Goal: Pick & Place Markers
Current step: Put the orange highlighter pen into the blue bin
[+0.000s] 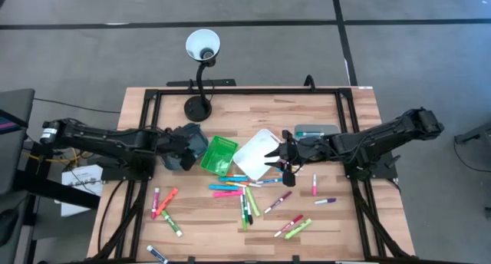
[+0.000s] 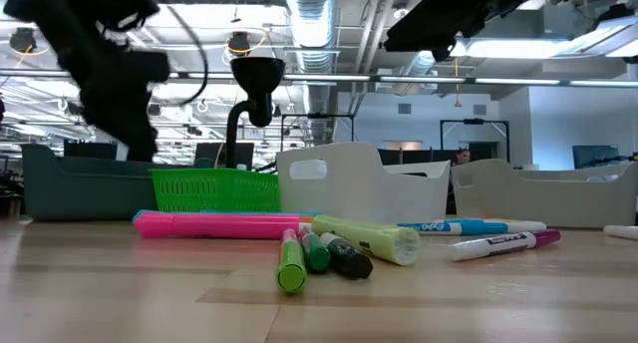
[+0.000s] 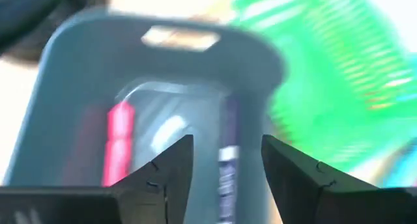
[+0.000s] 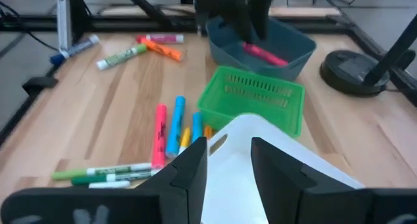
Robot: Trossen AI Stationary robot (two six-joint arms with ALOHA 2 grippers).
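Many markers (image 1: 238,186) lie scattered on the wooden table, pink, blue, green, orange and purple; they also show in the low view (image 2: 219,224) and the right wrist view (image 4: 166,129). My left gripper (image 1: 186,146) hovers open over the dark teal bin (image 1: 196,136). Inside that bin (image 3: 78,87) lie a pink marker (image 3: 119,139) and a purple marker (image 3: 228,172), the purple one seen through the gap between the fingers (image 3: 228,152). My right gripper (image 1: 278,158) is open above the right rim of the white bin (image 1: 253,153), with nothing between its fingers (image 4: 229,155).
A green slatted bin (image 1: 219,155) sits between the teal and white bins. A gooseneck lamp (image 1: 201,57) stands on its round base (image 1: 197,108) at the far edge. A black frame (image 1: 245,91) runs around the table. Bare wood shows at the near right corner (image 1: 345,233).
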